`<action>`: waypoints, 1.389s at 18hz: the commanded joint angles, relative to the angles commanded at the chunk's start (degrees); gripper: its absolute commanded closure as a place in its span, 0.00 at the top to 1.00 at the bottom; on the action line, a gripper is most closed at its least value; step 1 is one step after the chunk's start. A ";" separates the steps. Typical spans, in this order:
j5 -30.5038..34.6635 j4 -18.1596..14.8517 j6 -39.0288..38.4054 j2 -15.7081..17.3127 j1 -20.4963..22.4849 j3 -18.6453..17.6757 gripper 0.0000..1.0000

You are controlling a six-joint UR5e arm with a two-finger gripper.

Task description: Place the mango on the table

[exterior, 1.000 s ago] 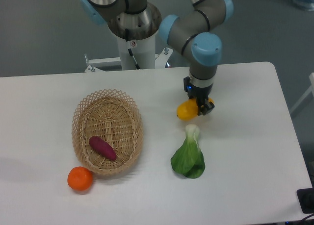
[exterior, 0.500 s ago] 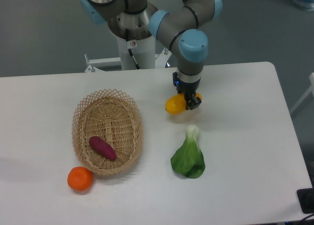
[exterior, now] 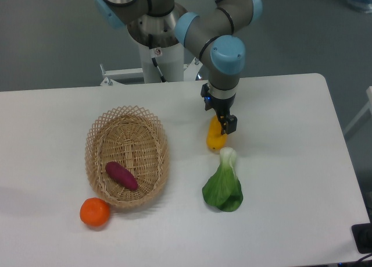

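The mango (exterior: 215, 138) is a yellow-orange oval fruit. It lies lengthwise on the white table (exterior: 290, 139) under the fingers of my gripper. The gripper is opening over the mango, right of the wicker basket and just above the leafy green.
An oval wicker basket (exterior: 97, 140) at the left holds a purple sweet potato (exterior: 121, 175). A round orange fruit (exterior: 95, 212) lies at the basket's front left. A green bok choy (exterior: 224, 182) lies just in front of the mango. The arm's base (exterior: 158, 52) stands behind the table.
The gripper moved left with the mango and then held almost still. The mango went from lying sideways in the fingers to lying on the table, lower and nearer the bok choy.
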 joint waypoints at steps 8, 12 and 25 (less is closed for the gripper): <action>-3.78 -0.79 0.09 -1.14 1.85 6.42 1.00; -3.69 -1.84 0.09 -2.11 1.93 9.75 1.00; -3.52 -18.81 -3.86 -10.81 1.85 29.97 1.00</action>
